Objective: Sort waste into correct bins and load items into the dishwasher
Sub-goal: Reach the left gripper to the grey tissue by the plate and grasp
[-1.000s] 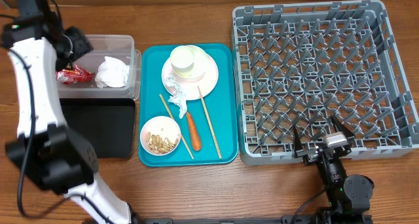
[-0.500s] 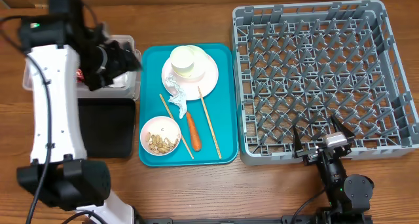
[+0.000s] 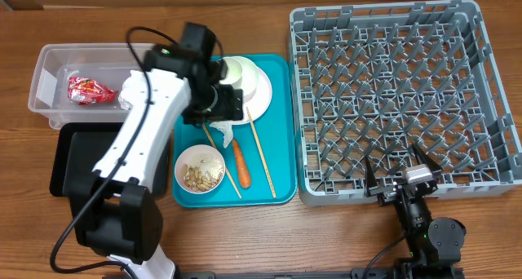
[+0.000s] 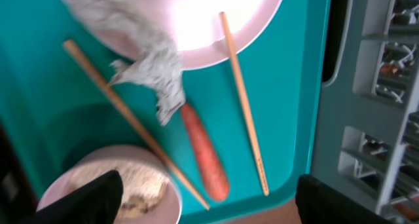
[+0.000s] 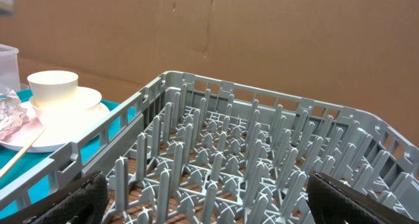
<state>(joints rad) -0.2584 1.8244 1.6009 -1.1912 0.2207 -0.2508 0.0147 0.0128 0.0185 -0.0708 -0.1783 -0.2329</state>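
Note:
My left gripper (image 3: 218,106) hovers open over the teal tray (image 3: 281,128), holding nothing. Below it, in the left wrist view, lie crumpled paper (image 4: 152,67), an orange carrot (image 4: 204,152) and two chopsticks (image 4: 242,99) (image 4: 131,119). The left gripper (image 4: 211,188) spans from the bowl (image 4: 111,194) of beige scraps to the tray's edge. A white cup (image 3: 236,71) sits on the plate (image 3: 259,91). The clear tub (image 3: 49,79) holds a red wrapper (image 3: 88,90) and white paper (image 3: 129,95). My right gripper (image 5: 209,198) rests open at the grey dish rack's (image 3: 400,91) near edge.
A black tray (image 3: 73,161) lies in front of the clear tub, partly under my left arm. The dish rack fills the right half of the table, with its pegs standing bare. A cardboard wall stands behind the rack in the right wrist view.
My left arm has swung right from the clear tub to above the teal tray, uncovering the tub. The right arm has not moved.

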